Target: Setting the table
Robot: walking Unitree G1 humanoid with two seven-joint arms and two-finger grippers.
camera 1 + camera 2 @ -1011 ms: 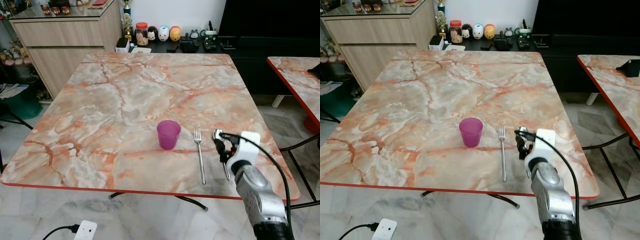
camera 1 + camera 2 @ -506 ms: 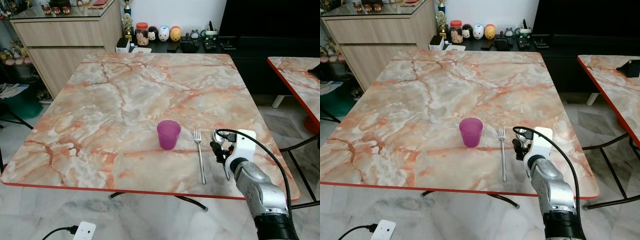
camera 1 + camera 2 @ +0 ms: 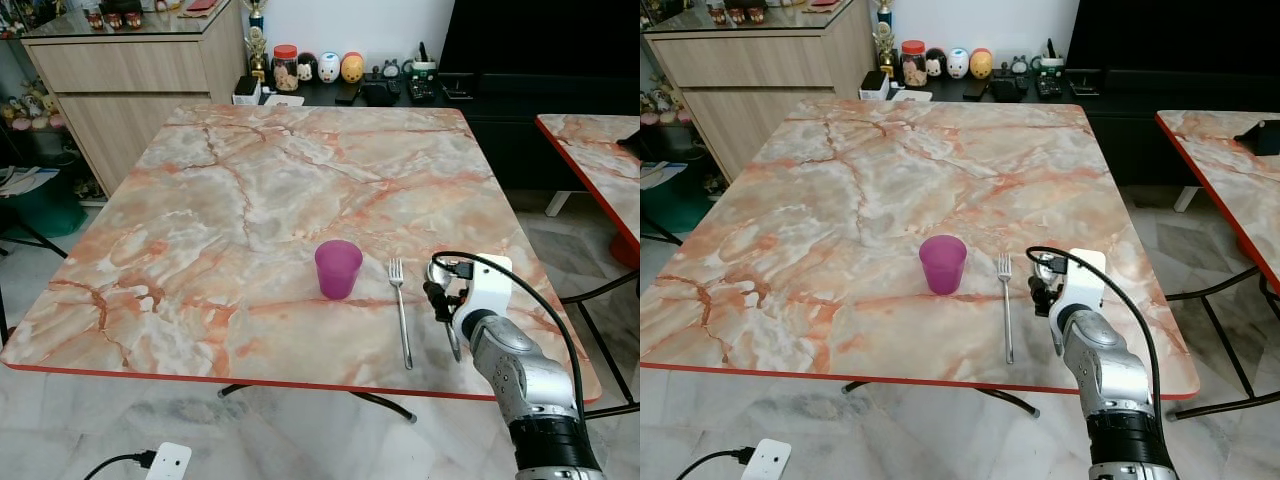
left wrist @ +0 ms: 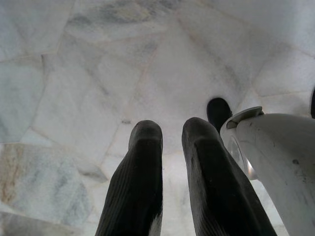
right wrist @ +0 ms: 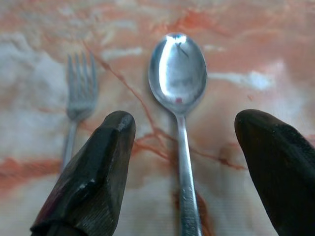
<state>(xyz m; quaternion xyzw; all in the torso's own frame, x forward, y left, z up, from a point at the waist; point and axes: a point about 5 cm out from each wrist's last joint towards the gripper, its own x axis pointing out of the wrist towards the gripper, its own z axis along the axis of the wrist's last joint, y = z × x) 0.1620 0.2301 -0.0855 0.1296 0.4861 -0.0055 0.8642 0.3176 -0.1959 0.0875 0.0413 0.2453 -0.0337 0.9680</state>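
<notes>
No readable text, label, brand or number appears anywhere on the marbled tabletop point(image 3: 250, 200), the cutlery, the cup or the far shelf's small items.

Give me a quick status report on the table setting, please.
Right tool open, straddling the spoon lying flat on the marble table. Fork beside it, purple cup further left. Left tool idle, fingers near shut.

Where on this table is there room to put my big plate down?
The table is bare left of the purple cup, all the way to the left edge, and across the whole far half up to the cabinet side. It is crowded near the right front: cup, fork, spoon, with the right gripper, jaws open, over the spoon.
</notes>
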